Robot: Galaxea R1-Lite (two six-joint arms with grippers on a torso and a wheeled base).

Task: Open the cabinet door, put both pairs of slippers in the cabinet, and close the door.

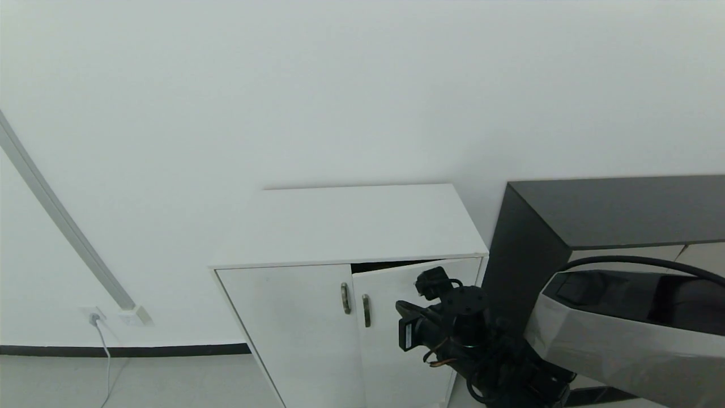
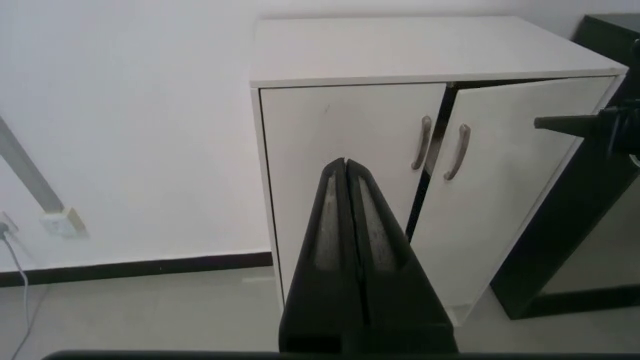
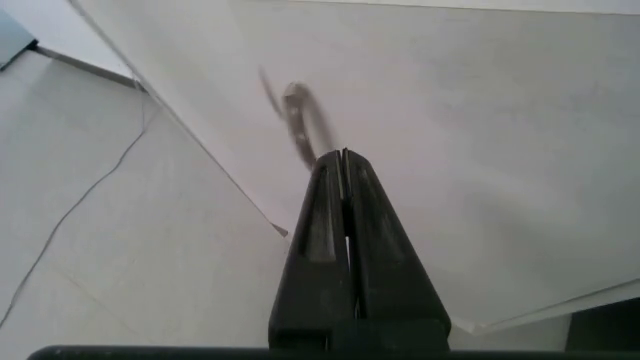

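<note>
The cabinet [image 1: 351, 226] looked smooth, matt white laminate; its handles [image 1: 366, 310] were dull brushed metal, and the dark sideboard [image 1: 617, 209] faintly glossy.

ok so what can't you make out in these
Cabinet interior: head view, doors hide all but a dark gap above the ajar right door.
Handle: right wrist view, blurred.
Cabinet base: head view, cut off by the bottom edge.

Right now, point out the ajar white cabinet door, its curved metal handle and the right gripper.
Ajar white cabinet door [image 1: 385, 368], head view, bare panel.
Curved metal handle [image 1: 366, 310], head view, mid-bar.
Right gripper [image 3: 345, 158], right wrist view, between fingertips.
</note>
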